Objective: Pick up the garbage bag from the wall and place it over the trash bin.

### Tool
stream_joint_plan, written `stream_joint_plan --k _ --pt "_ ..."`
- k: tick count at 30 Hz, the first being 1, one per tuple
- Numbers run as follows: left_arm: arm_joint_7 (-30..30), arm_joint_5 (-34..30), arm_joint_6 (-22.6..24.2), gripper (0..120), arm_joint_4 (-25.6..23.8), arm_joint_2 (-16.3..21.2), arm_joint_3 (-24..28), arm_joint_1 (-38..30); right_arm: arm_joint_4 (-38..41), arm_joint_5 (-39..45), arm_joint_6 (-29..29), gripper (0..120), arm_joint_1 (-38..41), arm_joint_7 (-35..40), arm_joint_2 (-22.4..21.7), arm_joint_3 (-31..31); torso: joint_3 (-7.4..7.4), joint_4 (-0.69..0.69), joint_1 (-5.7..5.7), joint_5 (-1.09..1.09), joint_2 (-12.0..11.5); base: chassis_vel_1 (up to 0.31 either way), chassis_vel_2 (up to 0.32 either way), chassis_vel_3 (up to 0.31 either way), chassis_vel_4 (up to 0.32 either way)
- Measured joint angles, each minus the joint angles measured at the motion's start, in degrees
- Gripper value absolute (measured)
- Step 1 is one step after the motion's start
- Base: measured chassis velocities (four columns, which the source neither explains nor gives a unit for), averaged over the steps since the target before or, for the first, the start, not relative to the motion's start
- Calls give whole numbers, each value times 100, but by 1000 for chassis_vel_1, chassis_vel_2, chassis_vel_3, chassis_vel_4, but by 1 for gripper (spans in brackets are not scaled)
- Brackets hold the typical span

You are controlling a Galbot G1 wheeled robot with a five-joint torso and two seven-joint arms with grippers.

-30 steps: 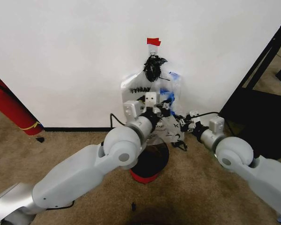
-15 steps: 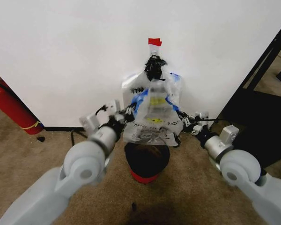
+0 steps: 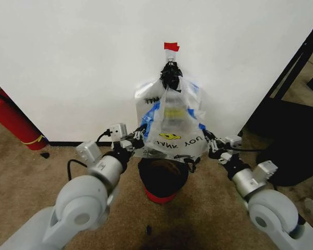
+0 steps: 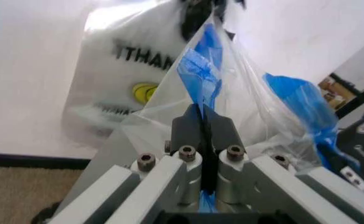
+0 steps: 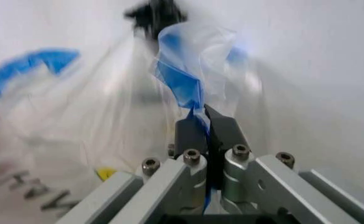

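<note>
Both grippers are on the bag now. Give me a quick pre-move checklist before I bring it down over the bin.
1. Left gripper shut on the garbage bag at a blue patch: ok.
2. Right gripper shut on the bag's other side, blue film pinched between its fingers: ok.
3. Bag mouth spread between the two grippers: ok, it is stretched wide in the head view.
4. Trash bin below the bag: ok, its open top sits under the bag's lower edge.
5. Bag free of the black knot bunching the other bags on the wall: cannot tell; its top reaches up to the knot.
6. Bag over the bin rim: not ok, not yet.
</note>
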Motion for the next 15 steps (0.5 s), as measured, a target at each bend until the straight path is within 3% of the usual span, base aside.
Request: stream_joint_plan --k 9,15 --pt "289 135 -76 0 -77 157 -122 -125 650 104 -18 0 -265 56 293 311 0 -2 0 0 0 0 0 0 0" --pt "367 107 -99 0 -73 341 -241 -206 866 690 -379 0 -51 312 129 327 1 0 1 0 0 0 0 0 0"
